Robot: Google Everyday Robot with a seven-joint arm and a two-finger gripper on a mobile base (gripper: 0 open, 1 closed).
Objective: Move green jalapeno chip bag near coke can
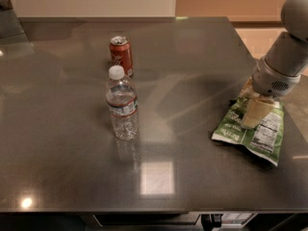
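The green jalapeno chip bag (250, 134) lies flat on the right side of the dark table, its white nutrition panel toward the front right. My gripper (252, 110) hangs from the grey arm at the right and is down on the bag's upper middle, its pale fingers against the bag. The coke can (121, 55) stands upright at the back left-centre, far from the bag.
A clear water bottle (122, 104) with a white cap stands upright just in front of the can. The table (183, 61) ends at a front edge near the bottom and at a right edge close behind the bag. A wall runs along the back.
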